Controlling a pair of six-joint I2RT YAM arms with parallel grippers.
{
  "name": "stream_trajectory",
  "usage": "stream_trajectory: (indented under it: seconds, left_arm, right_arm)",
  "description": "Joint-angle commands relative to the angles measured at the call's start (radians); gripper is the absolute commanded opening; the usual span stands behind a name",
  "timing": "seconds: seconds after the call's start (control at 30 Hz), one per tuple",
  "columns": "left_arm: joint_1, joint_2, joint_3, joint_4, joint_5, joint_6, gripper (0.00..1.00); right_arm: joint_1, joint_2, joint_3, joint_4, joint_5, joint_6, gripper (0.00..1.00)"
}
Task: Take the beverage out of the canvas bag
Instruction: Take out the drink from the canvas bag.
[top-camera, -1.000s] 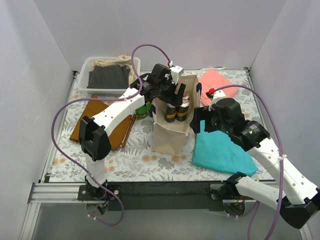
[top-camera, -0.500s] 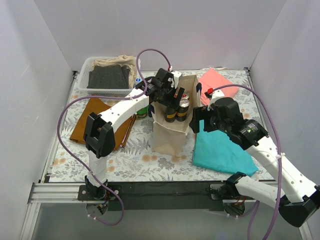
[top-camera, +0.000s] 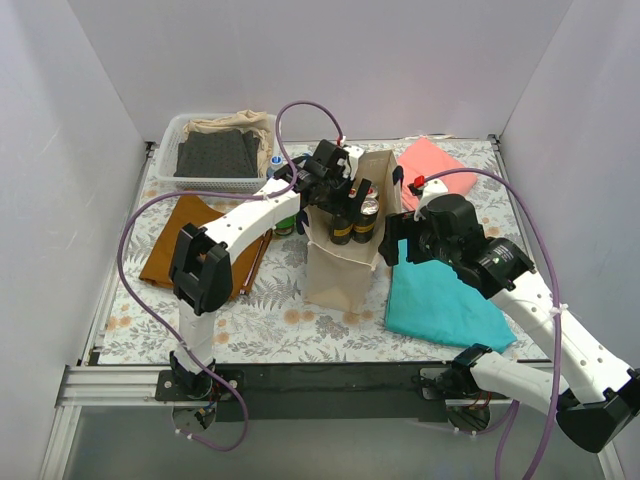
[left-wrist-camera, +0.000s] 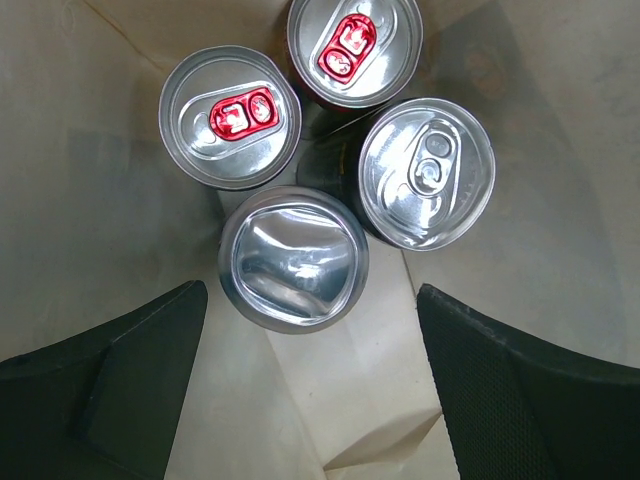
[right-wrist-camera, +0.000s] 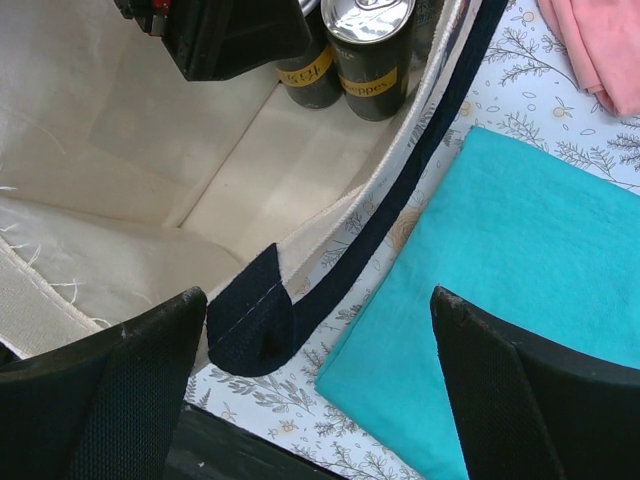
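Note:
The beige canvas bag (top-camera: 343, 262) stands mid-table with its mouth open. Several beverage cans stand inside: two with red tabs (left-wrist-camera: 230, 118), one with a silver tab (left-wrist-camera: 427, 172), and a plain-topped silver one (left-wrist-camera: 293, 258) nearest my left fingers. My left gripper (left-wrist-camera: 312, 385) hangs over the bag's mouth (top-camera: 340, 193), open, with nothing between its fingers. My right gripper (right-wrist-camera: 315, 390) is open at the bag's right rim (top-camera: 392, 243). The navy handle (right-wrist-camera: 258, 322) lies between its fingers, untouched.
A teal cloth (top-camera: 440, 305) lies right of the bag under my right arm, and a pink cloth (top-camera: 430, 163) behind it. A white basket (top-camera: 166, 150) of folded cloths stands at the back left. A brown cloth (top-camera: 185, 235) lies in front of it.
My left gripper has dropped a little lower over the cans in the bag. The right arm has barely moved.

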Motion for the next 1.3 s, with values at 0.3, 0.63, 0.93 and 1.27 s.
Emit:
stream_trajectory:
  seconds: [0.3, 0.63, 0.93, 1.27]
  left_arm:
    - [0.001, 0.029, 0.025, 0.069, -0.074, -0.009, 0.85]
    - [0.001, 0.026, 0.017, 0.085, -0.12, -0.02, 0.74]
    - [0.001, 0.04, 0.02, 0.077, -0.133, -0.031, 0.8]
    - [0.001, 0.049, -0.003, 0.072, -0.152, -0.035, 0.78]
  right_arm:
    - [-0.001, 0.006, 0.032, 0.011, 0.019, -0.022, 0.97]
    - [-0.002, 0.002, 0.026, 0.009, 0.028, -0.02, 0.97]
    - [-0.002, 0.002, 0.023, 0.012, 0.028, -0.02, 0.97]
    - [-0.002, 0.006, 0.026, 0.012, 0.028, -0.02, 0.97]
